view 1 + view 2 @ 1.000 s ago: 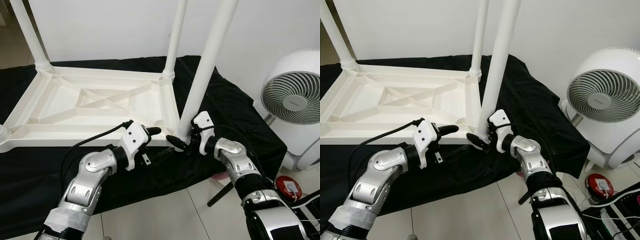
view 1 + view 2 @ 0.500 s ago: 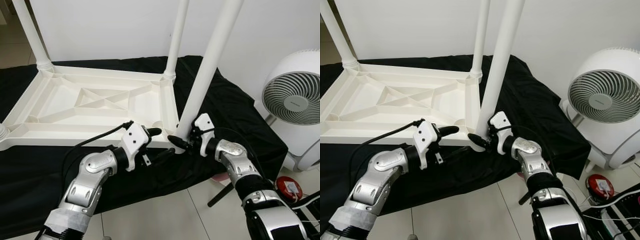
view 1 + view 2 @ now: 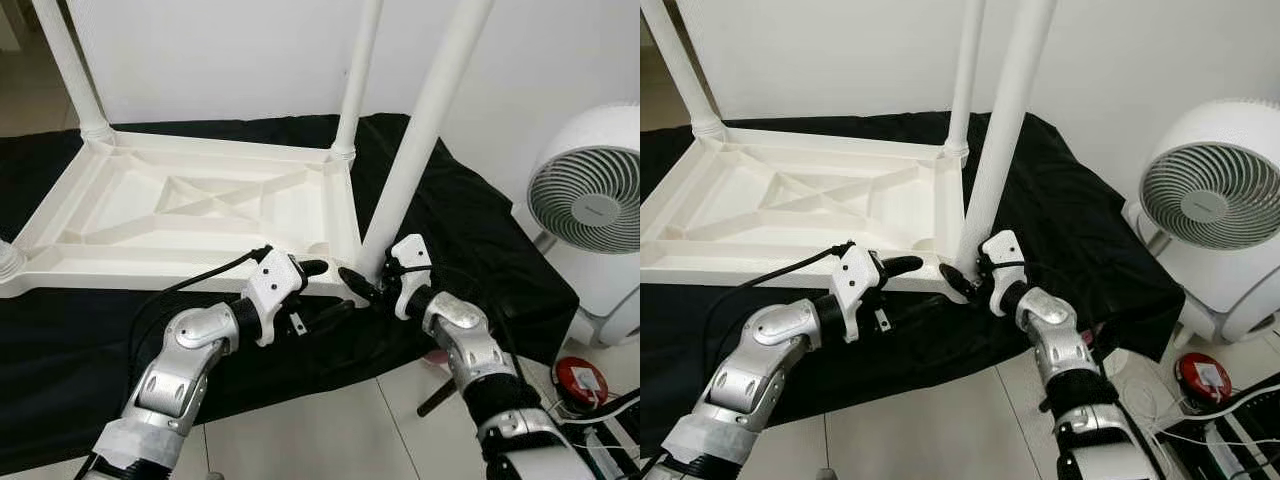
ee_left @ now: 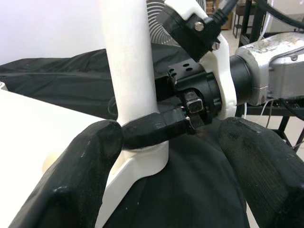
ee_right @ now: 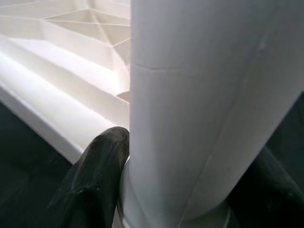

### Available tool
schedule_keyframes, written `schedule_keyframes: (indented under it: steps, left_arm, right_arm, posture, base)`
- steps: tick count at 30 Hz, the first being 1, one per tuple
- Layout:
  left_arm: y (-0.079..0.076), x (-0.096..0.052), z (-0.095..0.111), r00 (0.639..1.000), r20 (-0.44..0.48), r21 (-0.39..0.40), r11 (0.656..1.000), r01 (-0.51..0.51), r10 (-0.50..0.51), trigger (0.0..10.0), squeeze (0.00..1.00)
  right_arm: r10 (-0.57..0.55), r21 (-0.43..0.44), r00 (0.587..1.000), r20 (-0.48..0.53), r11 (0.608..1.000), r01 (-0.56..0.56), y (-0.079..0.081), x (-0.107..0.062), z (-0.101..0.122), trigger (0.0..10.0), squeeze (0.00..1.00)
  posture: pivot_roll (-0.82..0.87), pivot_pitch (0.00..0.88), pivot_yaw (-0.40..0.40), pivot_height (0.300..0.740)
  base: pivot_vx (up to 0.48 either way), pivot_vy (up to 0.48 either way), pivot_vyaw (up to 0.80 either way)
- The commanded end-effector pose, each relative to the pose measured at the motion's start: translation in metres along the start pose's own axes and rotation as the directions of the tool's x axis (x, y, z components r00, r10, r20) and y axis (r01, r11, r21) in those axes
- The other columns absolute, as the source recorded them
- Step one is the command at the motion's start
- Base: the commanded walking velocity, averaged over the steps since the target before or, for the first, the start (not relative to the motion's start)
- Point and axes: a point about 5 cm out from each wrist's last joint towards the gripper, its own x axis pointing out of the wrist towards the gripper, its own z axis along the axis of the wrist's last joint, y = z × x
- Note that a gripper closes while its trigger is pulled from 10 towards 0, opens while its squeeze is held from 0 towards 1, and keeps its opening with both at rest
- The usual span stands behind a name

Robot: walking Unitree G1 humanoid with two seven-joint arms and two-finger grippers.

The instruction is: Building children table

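A: Right pincer (image 3: 362, 284) clamped on the base of a white table leg (image 3: 420, 130), at the near right corner of the upturned tabletop (image 3: 190, 215).

B: And the left pincer (image 3: 322, 288)?

A: Fingers spread, one above and one below the tabletop's near edge, just beside that corner; nothing gripped. In its wrist view a fingertip (image 4: 90, 156) touches the right pincer's finger.

B: Where does the tabletop lie?

A: Underside up on a black cloth (image 3: 470, 230) over a table, other legs (image 3: 355, 85) upright at the far corners. A white fan (image 3: 590, 200) stands to the right.
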Motion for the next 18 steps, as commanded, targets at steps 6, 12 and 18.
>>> schedule_keyframes:
  steps: [6,12,18]
  left_arm:
    - [0.001,-0.004,-0.004,0.999,-0.021,0.006,0.999,-0.048,0.048,10.0,0.00]
    - [0.001,-0.005,-0.004,0.998,-0.025,0.007,0.998,-0.056,0.056,10.0,0.00]
    - [0.000,-0.006,-0.004,0.998,-0.025,0.006,0.998,-0.058,0.059,10.0,0.00]
  right_arm:
    - [-0.213,0.061,0.977,0.004,0.975,0.212,0.010,-0.007,-0.003,10.0,0.00]
    - [-0.411,0.076,0.912,-0.020,0.908,0.411,0.021,-0.010,0.000,10.0,0.00]
    - [-0.412,0.073,0.911,-0.022,0.908,0.413,0.027,-0.010,0.005,10.0,0.00]
  posture:
    - [0.00,0.000,-0.076,0.740]
    - [0.01,0.000,-0.091,0.740]
    - [0.01,0.000,-0.088,0.740]
  base:
    - [0.000,0.000,0.00]
    - [0.000,0.000,0.00]
    - [0.000,0.000,0.00]
